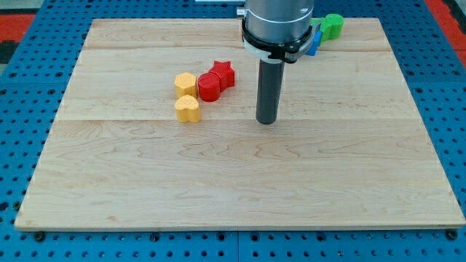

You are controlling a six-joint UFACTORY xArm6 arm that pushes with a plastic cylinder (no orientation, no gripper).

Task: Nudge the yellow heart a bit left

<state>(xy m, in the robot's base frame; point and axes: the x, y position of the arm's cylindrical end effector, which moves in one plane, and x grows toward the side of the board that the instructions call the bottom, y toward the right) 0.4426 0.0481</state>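
My tip (266, 121) bare, touching nothing, right of small glossy yellow heart (187, 109), lobes facing up-view.

A pale wooden board (240, 182) lies on a blue perforated table (22, 145), evenly lit.

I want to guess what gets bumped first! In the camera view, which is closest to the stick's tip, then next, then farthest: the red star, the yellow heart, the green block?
From my tip:
1. Red star, up and left.
2. Yellow heart, straight left, slightly farther.
3. Green block, top right.
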